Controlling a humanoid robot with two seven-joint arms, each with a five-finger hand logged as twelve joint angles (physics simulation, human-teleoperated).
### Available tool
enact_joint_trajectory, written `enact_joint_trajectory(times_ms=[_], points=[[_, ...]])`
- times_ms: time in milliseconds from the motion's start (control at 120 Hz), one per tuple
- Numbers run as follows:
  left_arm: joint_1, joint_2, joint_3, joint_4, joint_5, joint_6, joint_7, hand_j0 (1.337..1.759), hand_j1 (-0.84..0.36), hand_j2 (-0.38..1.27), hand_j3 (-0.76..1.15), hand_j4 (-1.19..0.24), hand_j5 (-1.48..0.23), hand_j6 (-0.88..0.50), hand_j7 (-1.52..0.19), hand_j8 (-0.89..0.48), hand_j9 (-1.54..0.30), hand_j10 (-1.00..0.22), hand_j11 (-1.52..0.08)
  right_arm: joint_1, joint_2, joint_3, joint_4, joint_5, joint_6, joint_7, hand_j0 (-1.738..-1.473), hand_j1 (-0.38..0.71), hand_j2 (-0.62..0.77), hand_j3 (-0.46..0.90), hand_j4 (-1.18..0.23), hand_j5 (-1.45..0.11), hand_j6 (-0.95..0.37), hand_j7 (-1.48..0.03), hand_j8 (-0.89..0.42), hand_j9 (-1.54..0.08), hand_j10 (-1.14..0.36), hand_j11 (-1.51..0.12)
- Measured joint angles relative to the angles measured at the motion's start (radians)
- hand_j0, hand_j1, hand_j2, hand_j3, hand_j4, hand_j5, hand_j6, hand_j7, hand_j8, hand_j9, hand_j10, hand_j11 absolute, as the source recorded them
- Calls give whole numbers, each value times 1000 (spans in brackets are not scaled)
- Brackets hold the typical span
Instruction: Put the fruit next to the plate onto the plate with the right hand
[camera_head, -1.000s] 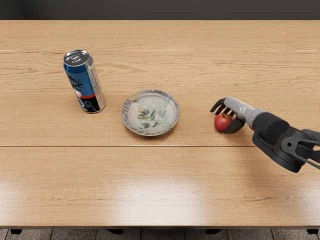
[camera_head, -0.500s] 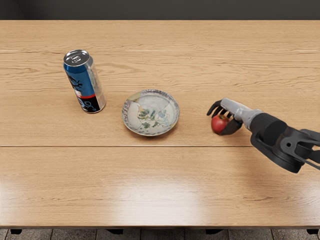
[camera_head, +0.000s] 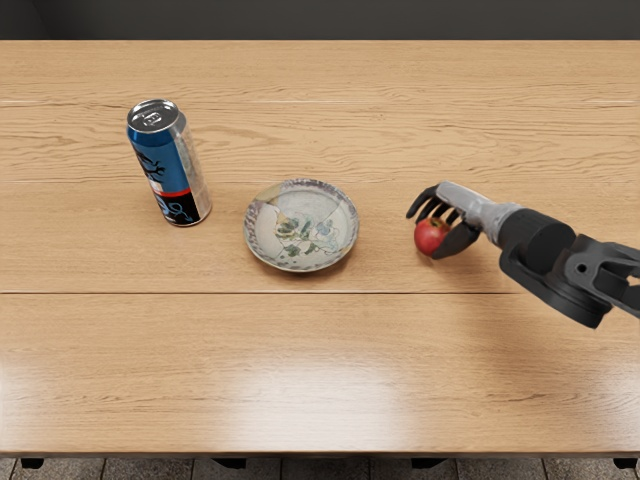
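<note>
right hand (camera_head: 446, 214) wraps the red fruit (camera_head: 429, 237), fingers curled over its top so we can carry it sideways | fruit sits right of the plate (camera_head: 252, 228), apart, not on it | lift off the table (camera_head: 320, 350): can't tell | only 1 arm visible

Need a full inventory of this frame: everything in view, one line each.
light wooden table: 1, pale brown planks, fills the view
blue aluminium drink can: 1, blue with a silver top, upright, left of the plate
grey-green patterned ceramic plate: 1, grey-green, table centre, nothing on it
small red round fruit: 1, red, right of the plate and apart from it, inside the hand's grasp
right hand: 1, grey and black, arm entering from the right edge, fingers curled around the fruit
left hand: not in view
</note>
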Motion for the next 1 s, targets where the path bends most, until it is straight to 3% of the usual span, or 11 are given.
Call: enact_joint_trajectory(times_ms=[308, 617, 1000], points=[[0, 0, 0, 0, 0, 0, 0, 1658, 71, 46, 0, -232, -301, -232, -301, -232, -301, -232, -301, 15, 4, 79, 23, 45, 64, 1, -1658, 217, 73, 0, -518, -681, -501, -677, -431, -680, -519, -679], [0, 0, 0, 0, 0, 0, 0, 1658, 71, 46, 0, -232, -301, -232, -301, -232, -301, -232, -301, 62, 65, 94, 24, 85, 73, -1, -1658, 221, 87, 0, -520, -687, -499, -681, -429, -683, -522, -683], [0, 0, 0, 0, 0, 0, 0, 1658, 71, 46, 0, -232, -301, -232, -301, -232, -301, -232, -301, 113, 201, 94, -76, 92, 73, -9, -1658, 220, 73, 0, -520, -685, -495, -680, -425, -683, -520, -683]])
